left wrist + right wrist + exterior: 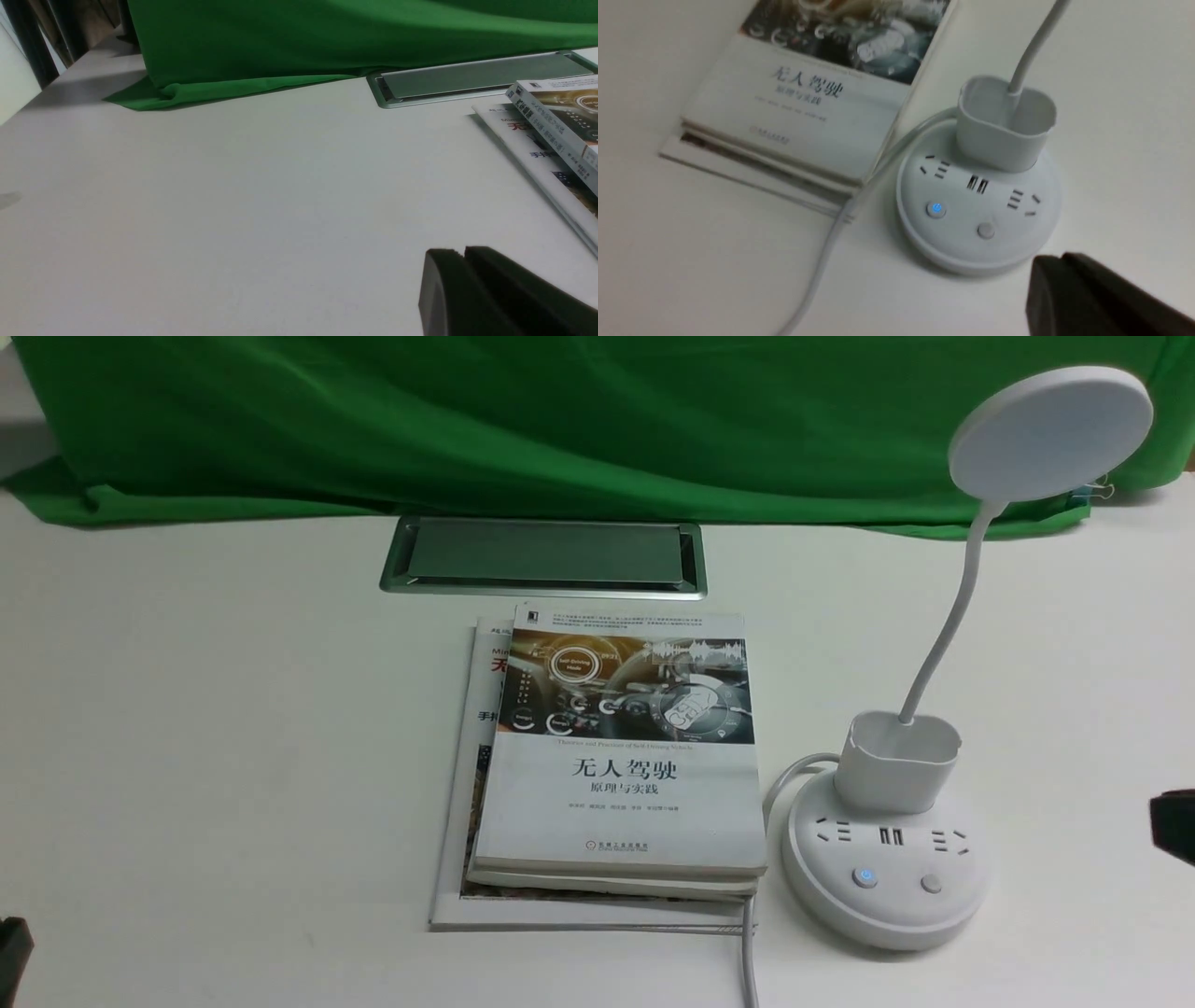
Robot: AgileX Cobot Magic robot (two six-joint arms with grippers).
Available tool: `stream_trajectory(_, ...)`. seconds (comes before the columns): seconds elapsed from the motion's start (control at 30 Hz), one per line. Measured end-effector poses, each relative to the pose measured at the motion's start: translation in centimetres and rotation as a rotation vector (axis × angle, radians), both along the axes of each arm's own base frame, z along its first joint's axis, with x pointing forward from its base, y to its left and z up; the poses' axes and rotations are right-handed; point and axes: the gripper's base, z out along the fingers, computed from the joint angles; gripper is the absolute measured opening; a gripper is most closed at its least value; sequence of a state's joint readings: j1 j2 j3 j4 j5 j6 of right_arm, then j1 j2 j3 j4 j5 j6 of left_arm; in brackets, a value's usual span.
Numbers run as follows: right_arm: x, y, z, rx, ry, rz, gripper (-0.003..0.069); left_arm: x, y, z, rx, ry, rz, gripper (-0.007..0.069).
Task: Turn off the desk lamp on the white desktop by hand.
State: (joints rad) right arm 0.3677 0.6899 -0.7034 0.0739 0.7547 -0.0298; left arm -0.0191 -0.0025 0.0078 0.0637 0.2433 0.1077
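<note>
Hovering near the desk lamp [896, 765], which stands on the counter [233, 728] just right of the books [616, 784], the right claw [1060, 263], pinched closed like the idle left claw [465, 254], seems to be drawing back and must next move away out of the front view.

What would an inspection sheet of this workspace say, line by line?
Surface: plain white desktop with a silver-framed grey hatch set in.
Job's things: white desk lamp with a round disc head, upright on its puck base; one base button glows blue.
Clutter: stack of white-covered books beside the lamp base.
Grippers: left gripper shut, far from the lamp; right gripper shut, near the base, not touching.
Cables: white cord from the base runs past the books.
Surroundings: green cloth behind.
</note>
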Motion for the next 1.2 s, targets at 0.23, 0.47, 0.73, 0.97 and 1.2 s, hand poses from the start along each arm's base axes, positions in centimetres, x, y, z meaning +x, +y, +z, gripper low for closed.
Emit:
stream_trajectory(0.23, -3.3, -3.0, -6.0, 0.027, -0.288, -0.160, 0.0046, 0.0, 0.0, 0.0, -0.002, 0.000, 0.000, 0.0020)
stream_trajectory(0.47, -5.6, -4.1, -12.5, 0.015, -0.475, -0.231, 0.0043, 0.0, 0.0, 0.0, -0.001, 0.000, 0.000, 0.0020)
stream_trajectory(0.73, -6.1, -4.2, -13.5, -0.008, -0.519, -0.227, 0.0044, 0.0, 0.0, 0.0, -0.001, -0.001, 0.000, 0.0020)
stream_trajectory(0.97, -6.1, -4.2, -13.6, -0.012, -0.512, -0.226, 0.0044, 0.0, 0.0, 0.0, -0.001, 0.000, 0.000, 0.0020)
stream_trajectory(1.2, -6.1, -4.2, -13.6, -0.012, -0.512, -0.226, 0.0046, 0.0, 0.0, 0.0, 0.001, 0.000, 0.000, 0.0020)
